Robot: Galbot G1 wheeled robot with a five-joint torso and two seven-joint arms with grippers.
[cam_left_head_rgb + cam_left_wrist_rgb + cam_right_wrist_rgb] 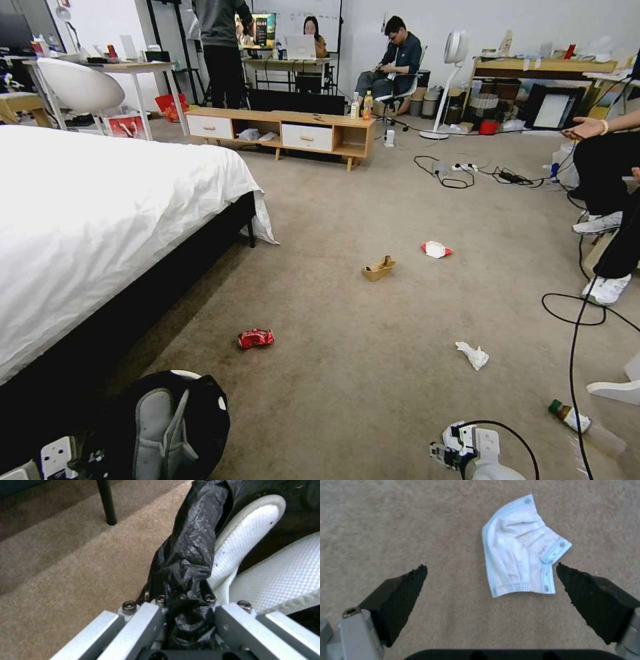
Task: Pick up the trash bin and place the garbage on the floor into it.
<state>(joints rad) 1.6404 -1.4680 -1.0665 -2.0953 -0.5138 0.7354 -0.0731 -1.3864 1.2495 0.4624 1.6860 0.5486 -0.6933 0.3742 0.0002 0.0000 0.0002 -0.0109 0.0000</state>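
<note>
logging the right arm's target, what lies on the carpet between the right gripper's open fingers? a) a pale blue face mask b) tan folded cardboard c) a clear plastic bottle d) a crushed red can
a: in the right wrist view the pale blue face mask lies flat on the carpet, with the right gripper open around it.

beige carpet floor (373, 200), crushed red can (255, 339), tan cardboard (379, 269), white tissue (473, 355), red-and-white packet (436, 250), possibly a clear bottle (571, 417), pale blue face mask (520, 552)
</note>
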